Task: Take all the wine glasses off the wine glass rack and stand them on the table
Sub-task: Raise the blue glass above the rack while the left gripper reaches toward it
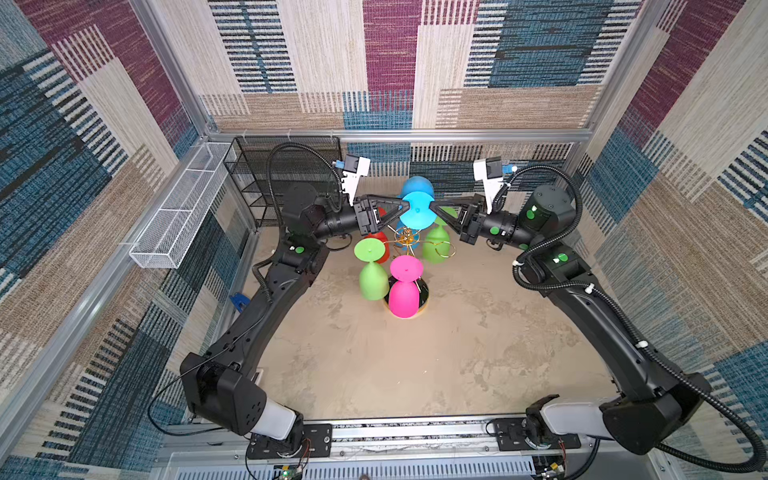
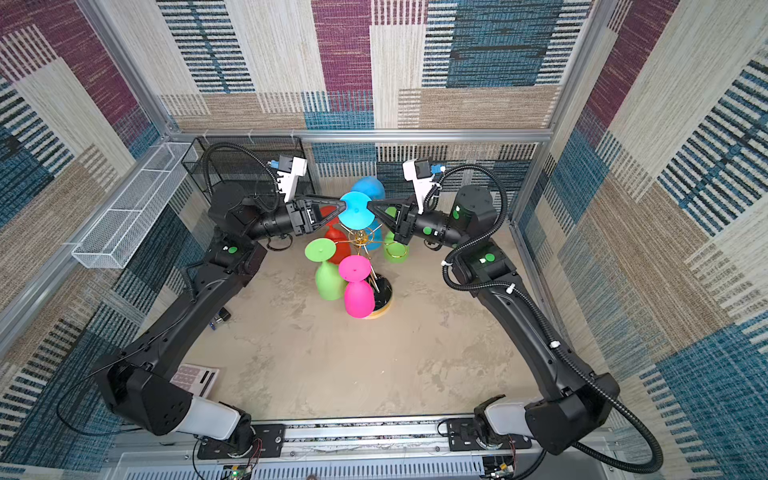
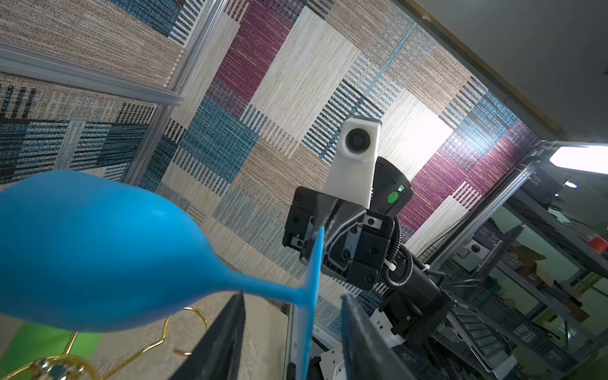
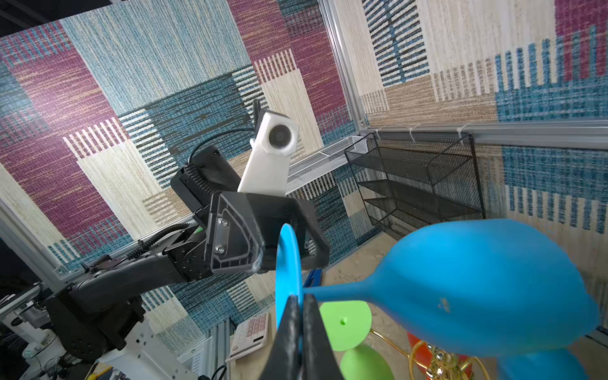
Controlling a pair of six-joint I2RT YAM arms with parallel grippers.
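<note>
Both our arms reach in high from opposite sides, elbows bent, fingertips nearly meeting mid-air. Our right gripper [image 1: 433, 207] is pinched on the wine glass [image 1: 416, 214] foot rim, and our left gripper [image 1: 403, 205] straddles the opposite edge, jaws apart.

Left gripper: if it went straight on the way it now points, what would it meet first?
The left gripper would most likely first meet the blue wine glass, whose round foot stands between the open jaws. Just beyond, the right gripper pinches the foot's opposite edge.
</note>
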